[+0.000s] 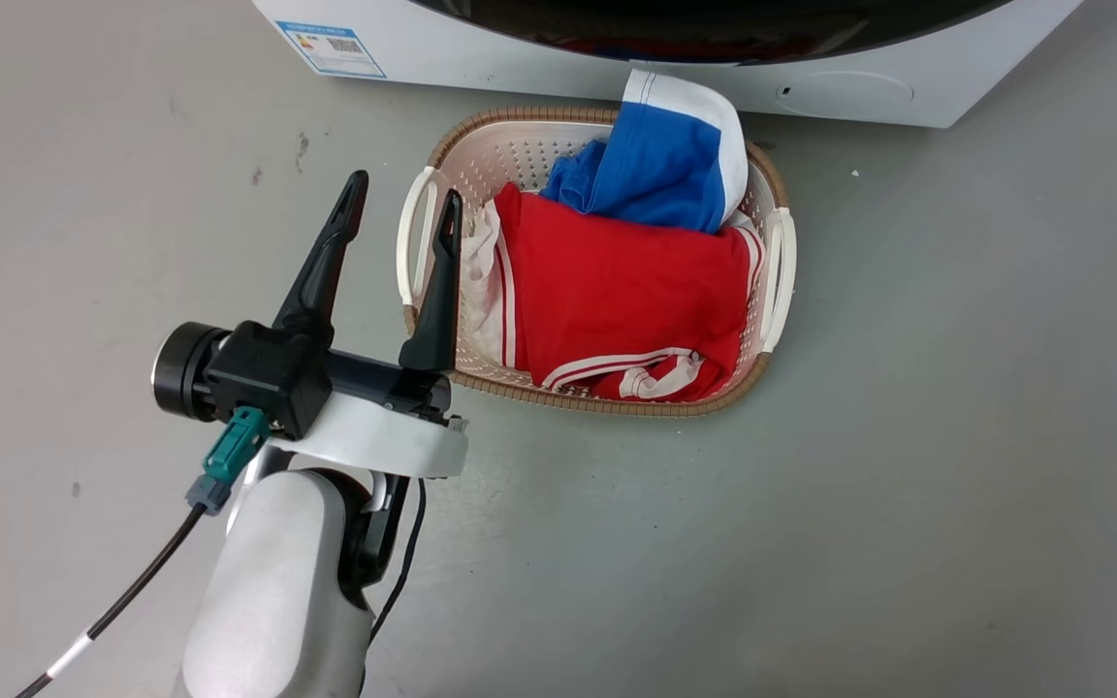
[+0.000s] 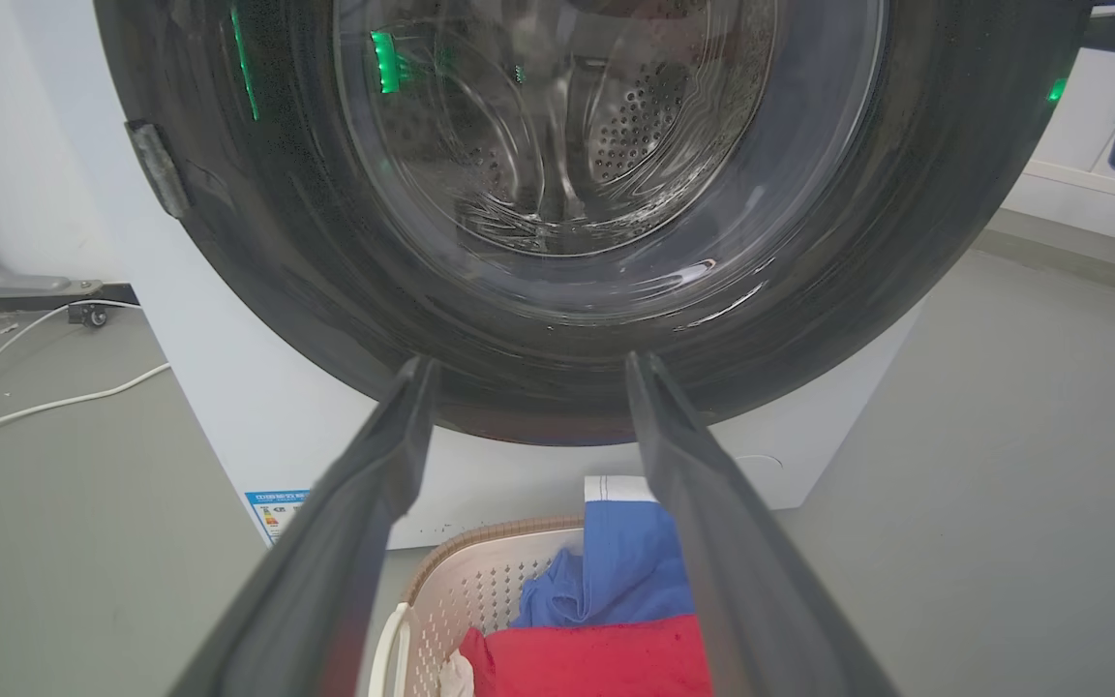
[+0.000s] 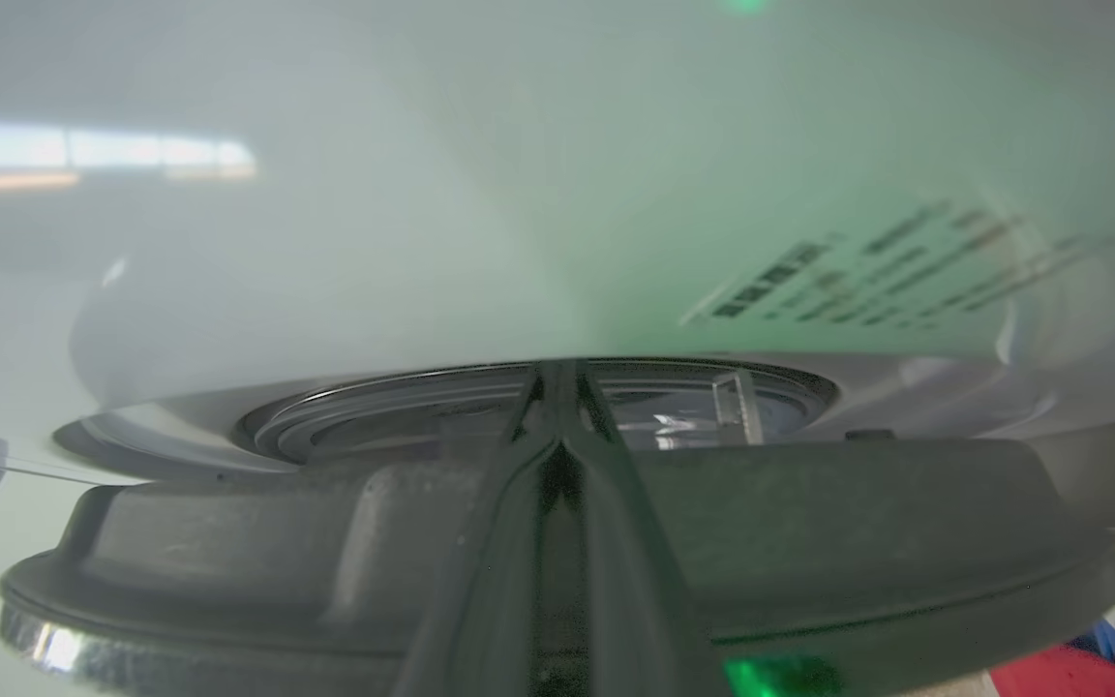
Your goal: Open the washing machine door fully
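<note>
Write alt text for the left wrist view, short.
The washing machine door, a glossy black ring around clear glass with the steel drum visible behind it, looms close ahead. The left pincer is open, its two dark fingers rising from the bottom edge toward the door's lower rim. Below sits a pale basket holding blue and red clothes.

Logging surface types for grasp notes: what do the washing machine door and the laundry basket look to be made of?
The washing machine door: its ring looks like glossy black plastic, carrying sharp reflections; its domed centre is clear, probably glass, since the drum shows through. The laundry basket: matte cream plastic, moulded with perforations; its brown rim looks woven, possibly imitation rattan.
</note>
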`<state>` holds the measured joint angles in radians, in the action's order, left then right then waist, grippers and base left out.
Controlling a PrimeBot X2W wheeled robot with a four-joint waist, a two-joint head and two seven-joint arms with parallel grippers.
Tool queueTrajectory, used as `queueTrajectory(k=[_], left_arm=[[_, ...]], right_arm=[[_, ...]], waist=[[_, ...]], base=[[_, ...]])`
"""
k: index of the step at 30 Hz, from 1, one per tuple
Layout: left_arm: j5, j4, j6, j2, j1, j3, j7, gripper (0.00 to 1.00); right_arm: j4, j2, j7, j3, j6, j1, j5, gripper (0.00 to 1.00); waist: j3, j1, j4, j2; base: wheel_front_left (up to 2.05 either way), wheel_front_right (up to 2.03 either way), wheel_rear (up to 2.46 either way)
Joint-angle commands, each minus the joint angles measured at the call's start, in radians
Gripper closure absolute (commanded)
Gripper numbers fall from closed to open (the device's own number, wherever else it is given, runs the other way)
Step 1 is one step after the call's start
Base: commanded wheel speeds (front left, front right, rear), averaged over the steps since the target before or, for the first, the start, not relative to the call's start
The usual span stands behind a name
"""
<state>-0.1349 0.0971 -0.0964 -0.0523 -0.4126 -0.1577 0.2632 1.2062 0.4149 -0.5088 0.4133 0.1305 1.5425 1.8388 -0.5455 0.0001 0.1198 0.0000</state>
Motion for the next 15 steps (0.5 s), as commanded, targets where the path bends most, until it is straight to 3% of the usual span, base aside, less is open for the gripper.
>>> queueTrajectory(k=[1,15], left_arm=[[-0.001,-0.003,0.002,0.001,-0.011,-0.002,0.002,0.00],[-0.018,0.018,0.016,0.002,0.002,-0.033,0.002,0.00]], right_arm=[[0.006,-0.012,-0.011,0.008,0.000,0.011,-0.004,1.00],[-0.012,-0.003,-0.193,0.047,0.000,-0.058,-0.007,1.00]], waist=[[-0.003,-0.0001,0.001,0.0000],[0.033,-0.0001,-0.002,0.0000]], base=[[0.00,0.00,0.00],[0.00,0.00,0.00]])
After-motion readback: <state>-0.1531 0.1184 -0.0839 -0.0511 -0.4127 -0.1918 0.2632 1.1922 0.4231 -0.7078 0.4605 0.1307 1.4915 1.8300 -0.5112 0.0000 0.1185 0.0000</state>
